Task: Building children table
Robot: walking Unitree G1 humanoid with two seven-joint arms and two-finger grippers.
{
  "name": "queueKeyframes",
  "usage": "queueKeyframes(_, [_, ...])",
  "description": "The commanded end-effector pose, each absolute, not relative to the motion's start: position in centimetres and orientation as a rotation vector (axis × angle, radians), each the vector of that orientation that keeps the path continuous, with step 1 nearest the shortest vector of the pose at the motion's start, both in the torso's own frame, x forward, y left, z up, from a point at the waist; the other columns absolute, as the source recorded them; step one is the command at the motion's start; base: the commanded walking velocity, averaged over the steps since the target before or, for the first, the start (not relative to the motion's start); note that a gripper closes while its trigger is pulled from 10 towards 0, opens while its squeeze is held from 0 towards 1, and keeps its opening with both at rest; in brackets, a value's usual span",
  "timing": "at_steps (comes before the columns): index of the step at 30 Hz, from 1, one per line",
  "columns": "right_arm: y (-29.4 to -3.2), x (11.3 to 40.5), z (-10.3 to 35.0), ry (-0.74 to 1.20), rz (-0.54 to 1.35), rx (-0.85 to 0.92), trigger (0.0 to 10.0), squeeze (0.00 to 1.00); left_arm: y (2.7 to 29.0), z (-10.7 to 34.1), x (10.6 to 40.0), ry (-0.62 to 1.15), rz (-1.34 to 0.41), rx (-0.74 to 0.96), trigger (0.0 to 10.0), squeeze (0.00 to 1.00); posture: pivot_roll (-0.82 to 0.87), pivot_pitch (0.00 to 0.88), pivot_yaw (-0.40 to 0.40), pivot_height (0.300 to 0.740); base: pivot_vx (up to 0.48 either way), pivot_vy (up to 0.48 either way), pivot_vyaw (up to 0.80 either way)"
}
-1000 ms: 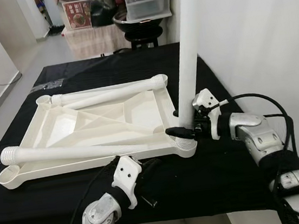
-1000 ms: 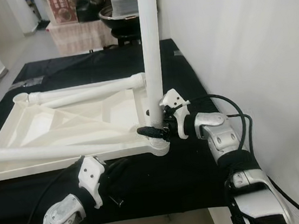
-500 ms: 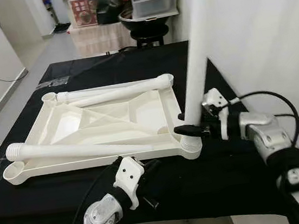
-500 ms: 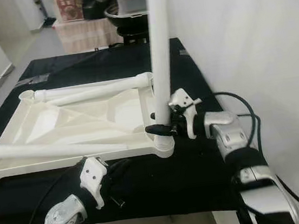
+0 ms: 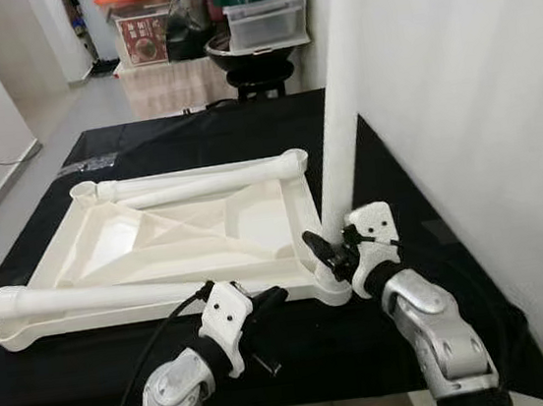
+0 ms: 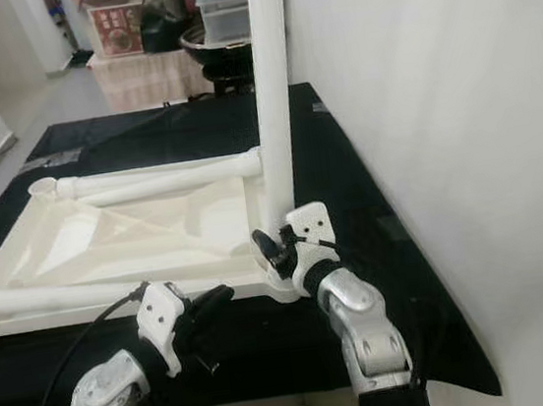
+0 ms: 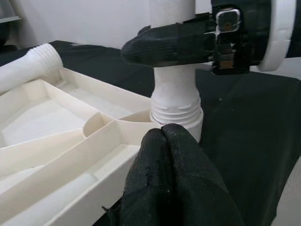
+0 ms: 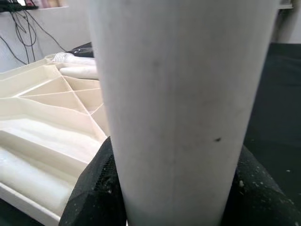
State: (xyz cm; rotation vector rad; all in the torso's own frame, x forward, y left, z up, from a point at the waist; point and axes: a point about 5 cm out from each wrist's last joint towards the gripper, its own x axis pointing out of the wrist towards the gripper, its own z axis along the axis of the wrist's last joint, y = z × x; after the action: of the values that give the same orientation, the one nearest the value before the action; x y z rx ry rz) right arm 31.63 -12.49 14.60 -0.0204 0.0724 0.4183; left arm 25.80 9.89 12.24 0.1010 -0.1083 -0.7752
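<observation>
White plastic tabletop lies upside down on the black-covered surface, its underside a shallow tray crossed by diagonal ribs, with a round socket at each corner. One white leg stands upright in the near right corner socket, its ridged base seated in the collar. Three more legs lie across the tray: two along the far edge, one along the near edge with its ridged end showing. The right hand grips the upright leg low down, black fingers on either side. The left hand rests closed against the tabletop's near rim beside that socket.
</observation>
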Motion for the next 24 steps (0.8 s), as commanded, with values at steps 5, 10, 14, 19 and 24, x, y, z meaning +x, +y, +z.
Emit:
queueKeyframes(5, [-10.5,31.1,13.6,0.172,0.528,0.094,10.0,1.0,10.1,11.7,26.0,-0.073,-0.749,0.083,10.0,0.0,-0.09,0.084,0.024,0.74,0.0,0.0,0.0])
queueKeyframes(10, [-10.8,31.9,16.1,0.098,0.707,0.059,10.0,1.0,9.9,11.6,26.2,-0.069,-0.764,0.078,10.0,0.0,-0.1,0.076,0.025,0.74,0.0,0.0,0.0])
queueKeyframes(14, [-11.9,32.3,17.3,0.071,0.935,-0.026,10.0,0.0,9.8,11.5,26.2,-0.067,-0.769,0.077,10.0,0.0,-0.08,0.066,0.017,0.74,0.0,0.0,0.0])
queueKeyframes(19, [-12.8,32.8,18.7,0.056,1.119,-0.127,10.0,0.0,9.7,11.5,26.3,-0.068,-0.76,0.075,10.0,0.0,-0.08,0.064,0.012,0.74,0.0,0.0,0.0])
queueKeyframes(24, [-13.9,34.3,18.9,0.094,1.172,-0.13,3.8,0.0,9.7,11.3,26.3,-0.066,-0.759,0.075,10.0,0.0,-0.07,0.052,0.01,0.74,0.0,0.0,0.0])
